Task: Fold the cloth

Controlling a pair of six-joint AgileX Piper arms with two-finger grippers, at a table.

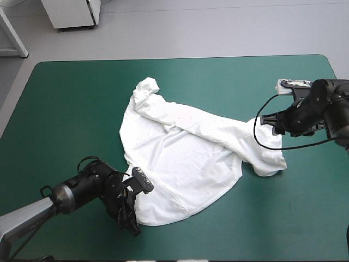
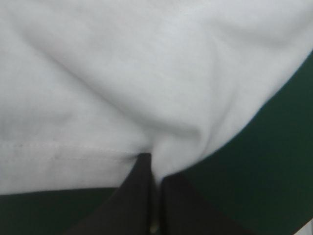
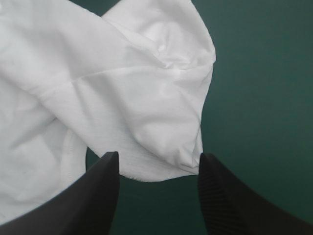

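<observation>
high view: one white t-shirt (image 1: 185, 147) lies rumpled on the teal-green desk (image 1: 65, 109) between two sets of jaws. left wrist view: left jaws pinch its hem. right wrist view: right jaws gape, one cloth corner well below their tips, ungripped.

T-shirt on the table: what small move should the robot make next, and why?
Probably lower the right gripper to grip the cloth: its open fingers hover above a bunched end of the T-shirt, while the left gripper is shut on the hem, so both could then pull it flat.
</observation>
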